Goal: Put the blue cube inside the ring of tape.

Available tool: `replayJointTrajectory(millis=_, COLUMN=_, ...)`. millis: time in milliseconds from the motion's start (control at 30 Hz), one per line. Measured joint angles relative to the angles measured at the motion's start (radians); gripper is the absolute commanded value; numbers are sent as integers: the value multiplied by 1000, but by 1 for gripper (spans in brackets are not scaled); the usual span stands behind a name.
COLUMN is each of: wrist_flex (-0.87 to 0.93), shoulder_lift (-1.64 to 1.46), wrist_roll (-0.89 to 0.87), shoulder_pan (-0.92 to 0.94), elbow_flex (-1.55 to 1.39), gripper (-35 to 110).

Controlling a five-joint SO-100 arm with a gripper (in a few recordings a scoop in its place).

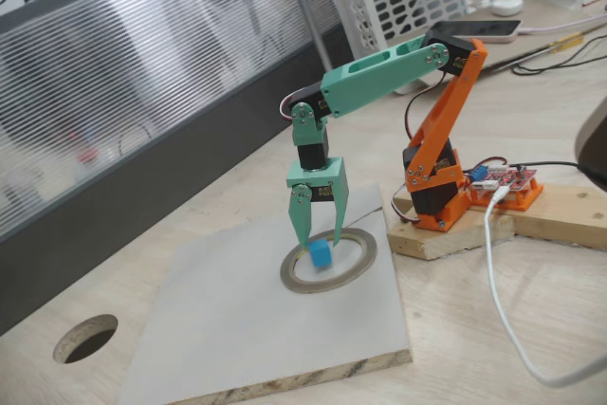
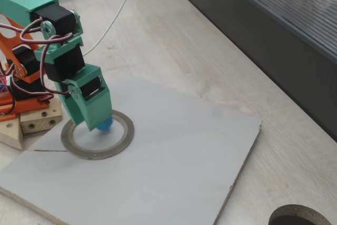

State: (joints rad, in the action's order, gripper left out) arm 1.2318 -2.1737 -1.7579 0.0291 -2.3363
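Pale wooden table [image 1: 560,310] with a grey board [image 1: 237,329] laid on it; a dark round hole [image 1: 85,339] is cut in the table near the board's corner, well apart from the work. Behind stands a ribbed translucent panel, and a white basket sits at the far edge.

Ring [image 1: 328,260] lies flat on the board, close to the arm's orange base. In both fixed views the green tool [image 1: 316,234] points straight down over the ring's opening. Cube [image 1: 321,253] sits between the finger tips, inside the ring's inner edge as seen from the first fixed view; in another fixed view only a blue sliver of the cube [image 2: 105,125] shows under the tool [image 2: 93,120]. Fingers flank the cube and are opening away from it, with the cube at or just above the board; I cannot tell whether it rests on the surface.

Judgement: the placing step is nearly complete. To finish well, the fingers should spread only a little, so neither tip nudges the cube or drags the thin ring. Lift should be straight up. Risk: the cube sits towards one side of the opening, so a sideways pull could push it onto the tape.
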Motion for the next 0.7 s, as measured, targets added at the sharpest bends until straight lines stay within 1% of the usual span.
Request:
replayJointTrajectory(millis=100, wrist_flex=0, shoulder_lift=0, wrist_roll=0, shoulder_pan=-3, elbow_flex=0, gripper=44)
replayJointTrajectory(millis=700, wrist_flex=-2, shoulder_lift=0, wrist_roll=8, shoulder_pan=0, elbow_flex=0, gripper=44)
